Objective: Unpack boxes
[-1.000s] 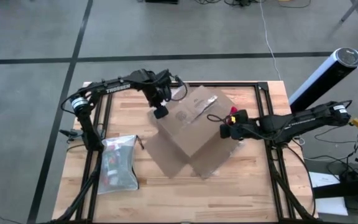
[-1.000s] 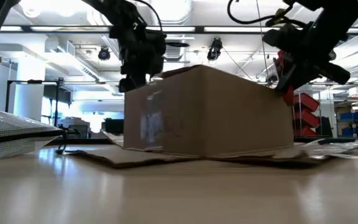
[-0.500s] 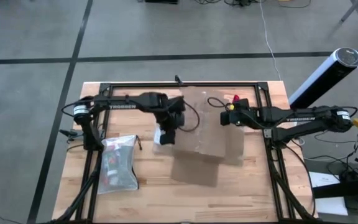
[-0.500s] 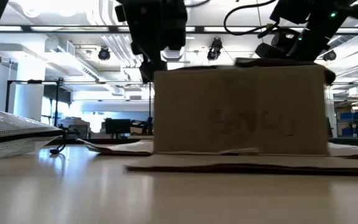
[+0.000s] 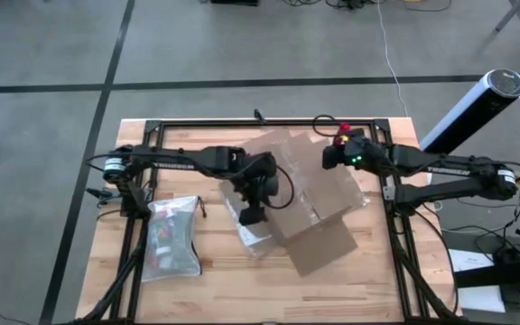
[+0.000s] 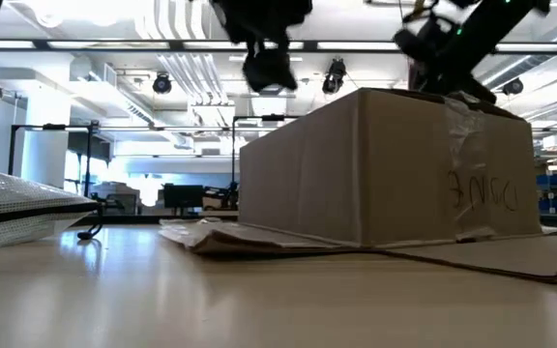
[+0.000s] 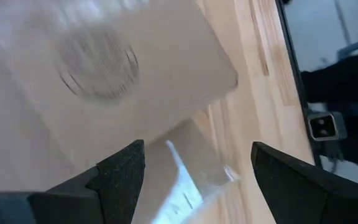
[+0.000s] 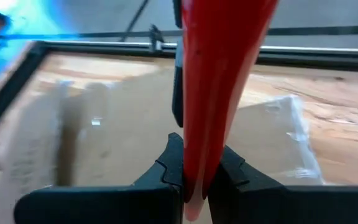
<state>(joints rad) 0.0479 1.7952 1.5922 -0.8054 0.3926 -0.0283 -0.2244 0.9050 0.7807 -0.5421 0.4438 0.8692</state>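
Mid-table, your box (image 5: 305, 194) lies upside down, flaps spread open; left gripper (image 5: 252, 215) gaping at 9 o'clock, right gripper (image 5: 332, 155) clamping red knife (image 8: 219, 81) at 1.

Two dark jointed arms, white lettering along the left arm (image 5: 165, 163), a green light on the right arm (image 5: 395, 162).

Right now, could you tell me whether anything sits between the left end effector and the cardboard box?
Nothing visible does. The left end effector hangs open directly over the near-left part of the cardboard box, with only air between its fingers and the cardboard.
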